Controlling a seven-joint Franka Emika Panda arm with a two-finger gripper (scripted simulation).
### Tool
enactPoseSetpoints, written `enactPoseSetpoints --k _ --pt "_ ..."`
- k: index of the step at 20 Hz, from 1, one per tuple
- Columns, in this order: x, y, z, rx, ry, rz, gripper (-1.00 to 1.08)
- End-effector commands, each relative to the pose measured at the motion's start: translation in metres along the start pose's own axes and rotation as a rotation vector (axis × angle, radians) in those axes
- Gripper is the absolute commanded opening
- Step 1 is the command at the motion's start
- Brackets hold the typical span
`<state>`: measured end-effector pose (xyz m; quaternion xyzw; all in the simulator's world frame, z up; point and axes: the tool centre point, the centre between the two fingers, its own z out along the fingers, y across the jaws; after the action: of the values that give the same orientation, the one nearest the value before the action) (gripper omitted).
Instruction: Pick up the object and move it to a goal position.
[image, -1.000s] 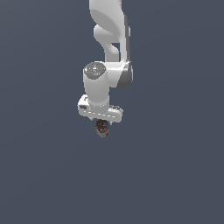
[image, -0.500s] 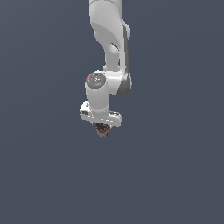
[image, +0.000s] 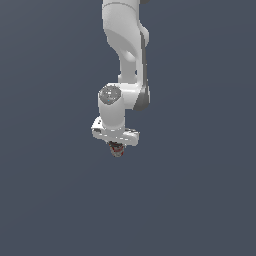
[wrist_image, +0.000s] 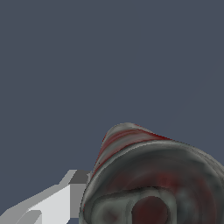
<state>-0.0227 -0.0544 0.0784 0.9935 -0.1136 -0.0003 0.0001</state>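
Note:
The object, a small can with a red-and-white label and a silvery end, hangs under the white hand in the exterior view (image: 117, 149). My gripper (image: 116, 148) is shut on it, and the hand hides most of the can. In the wrist view the can (wrist_image: 153, 179) fills much of the picture, its metal end toward the camera. One white finger (wrist_image: 65, 199) shows pressed against its side. No goal marker is visible in either view.
A plain dark grey-blue background surrounds the white arm (image: 125, 55) in the exterior view, with no other objects, containers or edges showing.
The arm has come down over the can. The wrist has turned a little, while the can stays at about the same height. The gripper has closed on it.

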Motion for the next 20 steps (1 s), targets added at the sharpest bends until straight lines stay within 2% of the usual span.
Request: enactPoseSetpoints --k 1,11,20 --pt "0.001 0.000 0.001 0.000 0.001 0.000 -1.00" --pt "-0.002 -0.003 -0.009 0.000 0.001 0.000 -1.00" --pt "-0.015 -0.020 -0.059 0.000 0.001 0.000 -1.00"
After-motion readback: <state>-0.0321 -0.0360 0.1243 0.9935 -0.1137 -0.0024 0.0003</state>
